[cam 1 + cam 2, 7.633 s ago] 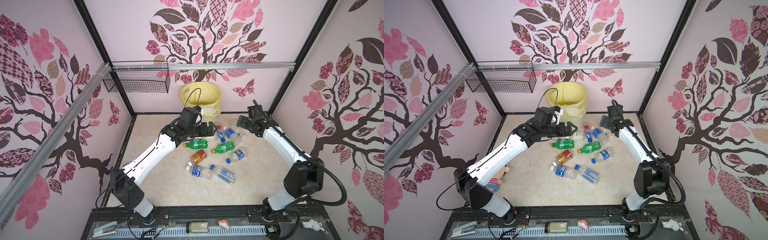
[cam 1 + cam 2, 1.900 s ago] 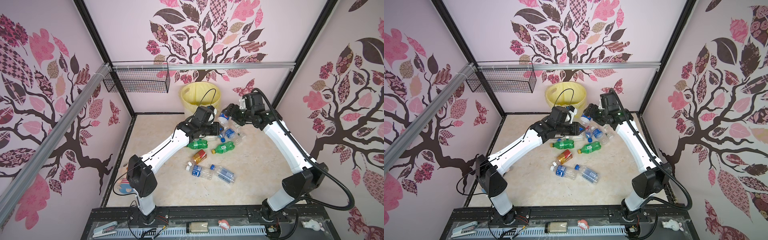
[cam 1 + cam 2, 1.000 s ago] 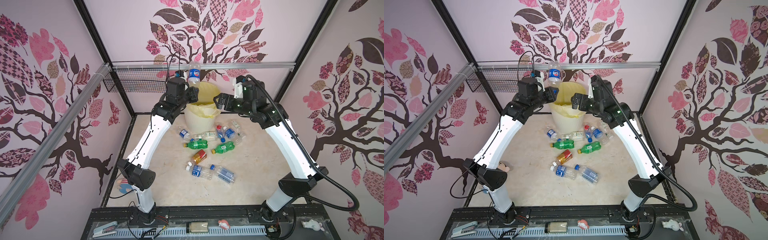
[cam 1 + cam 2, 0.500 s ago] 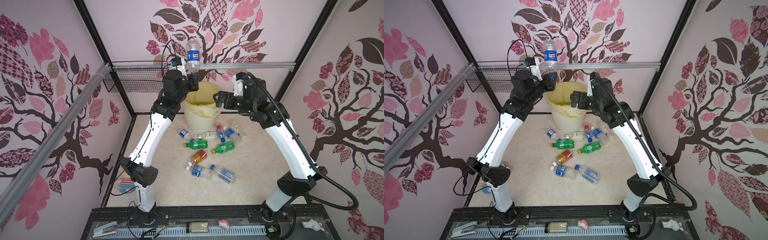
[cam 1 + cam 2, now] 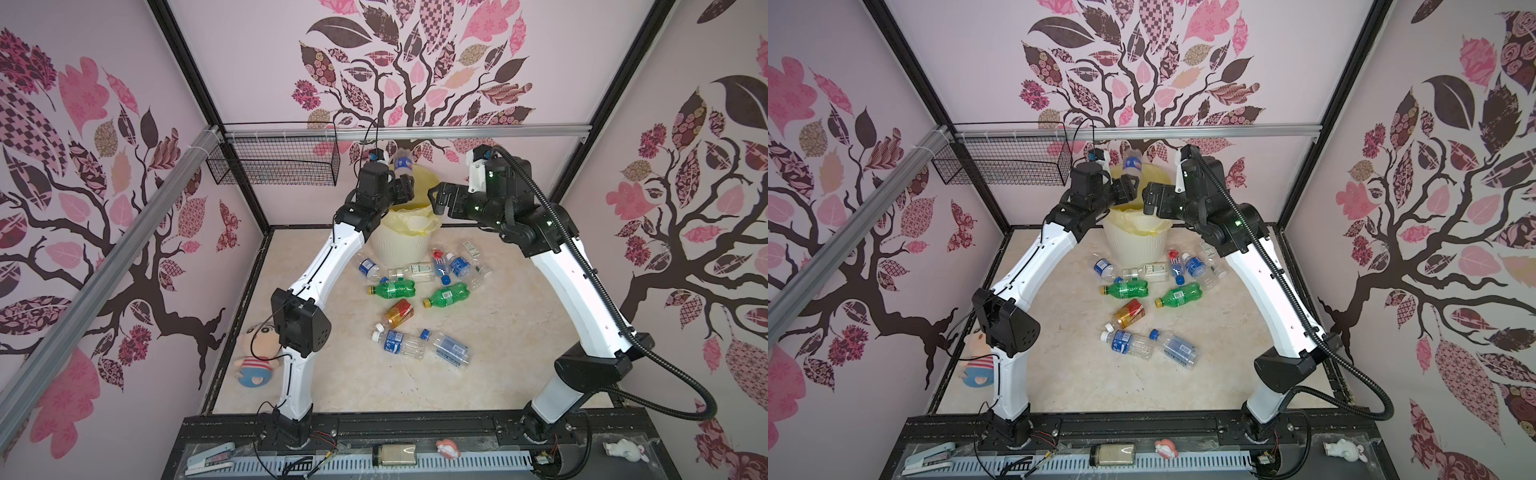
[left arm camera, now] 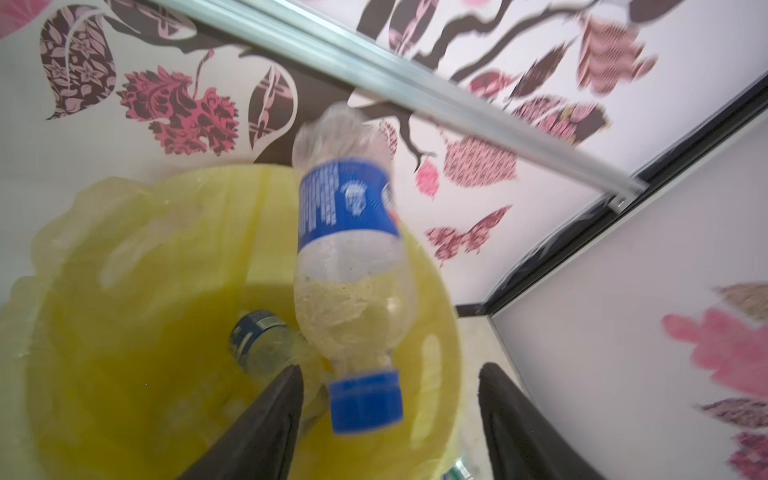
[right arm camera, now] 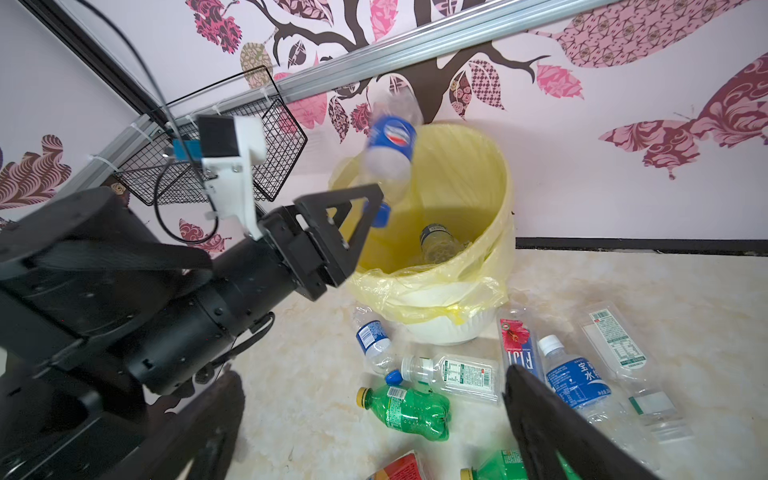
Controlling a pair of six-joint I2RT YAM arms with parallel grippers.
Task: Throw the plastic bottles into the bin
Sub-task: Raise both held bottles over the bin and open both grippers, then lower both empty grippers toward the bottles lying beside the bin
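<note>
Plastic bottle: clear, blue label and cap

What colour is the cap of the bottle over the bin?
Blue; the cap shows best in the left wrist view.

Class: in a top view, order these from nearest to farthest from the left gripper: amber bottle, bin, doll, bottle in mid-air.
From the left gripper:
1. Mid-air bottle, right at the open fingers, over the bin.
2. Bin, just below, at the back wall.
3. Amber bottle, mid-floor.
4. Doll, at the floor's left edge.
</note>
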